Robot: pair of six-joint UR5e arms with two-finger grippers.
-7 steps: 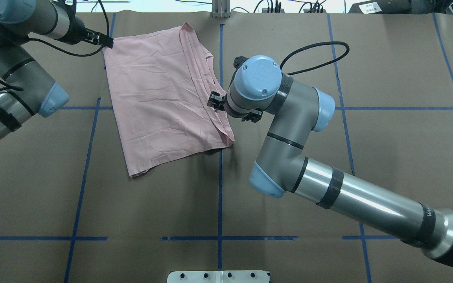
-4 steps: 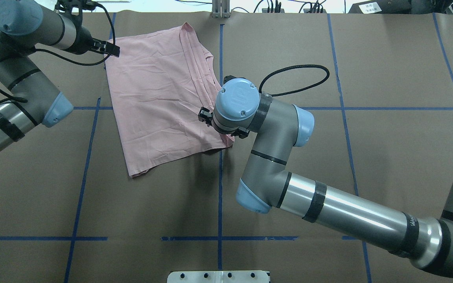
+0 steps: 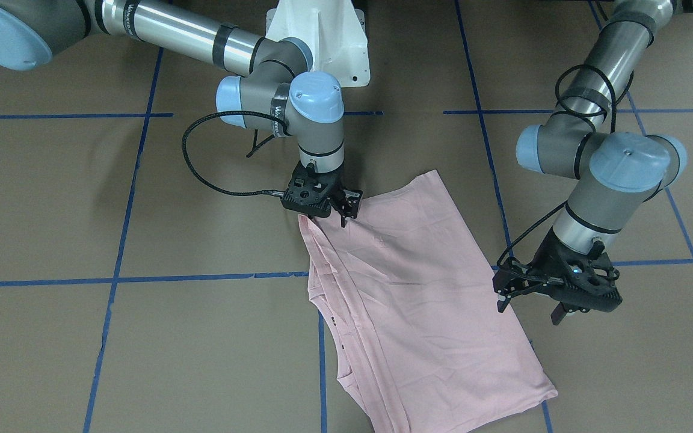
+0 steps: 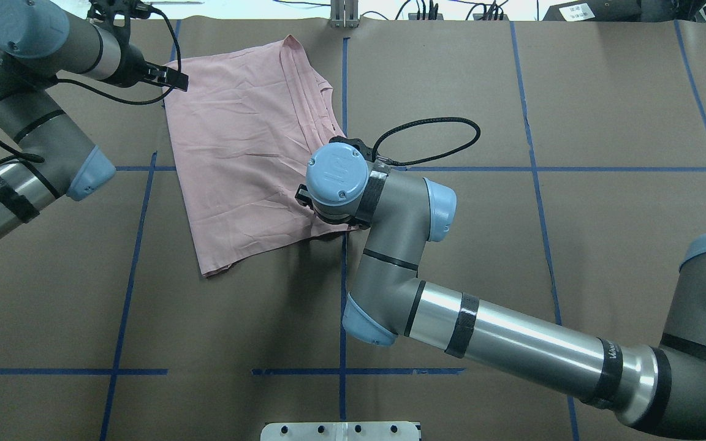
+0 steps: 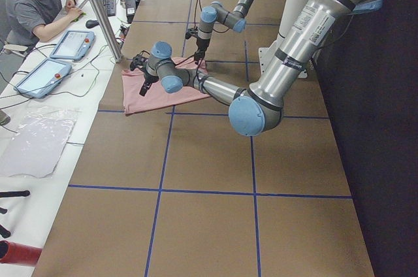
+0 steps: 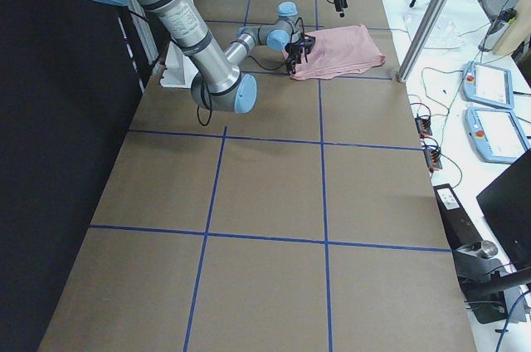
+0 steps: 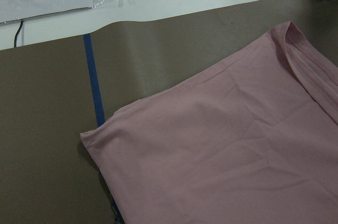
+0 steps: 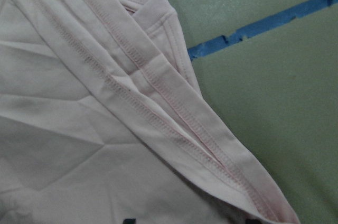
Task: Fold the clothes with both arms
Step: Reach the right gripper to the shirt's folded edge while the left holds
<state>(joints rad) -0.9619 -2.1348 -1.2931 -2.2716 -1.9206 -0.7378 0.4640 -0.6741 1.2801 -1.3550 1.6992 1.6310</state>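
1. My right claw [image 3: 346, 213] hangs released over the near-right corner of the pale pink short-sleeved cotton T-shirt [image 4: 249, 159]. Its two tips are spread, and in the wrist view the stacked, stitched hem layers [image 8: 174, 129] run between them.
2. My left claw [image 3: 530, 304], also released, hovers at the shirt's far-left corner. It does not touch the cloth.
3. The shirt lies flat on the brown paper-covered worktop [image 4: 512, 275], in the far half and left of the middle. Its right edge reaches the centre blue tape line [image 4: 343, 306]. Its long axis runs from near to far, with the far end leaning slightly left.
4. It is already folded into a rough rectangle with the plain side up and no print showing. Doubled edges are layered along the right side, and light creases cross the panel.
5. As I judge it, the coming move turns on that near-right corner. It sits straight beneath my right claw, the nearer of the two, which need only drop and clench. The risk is pinching the top layer alone and leaving the lower ones behind.
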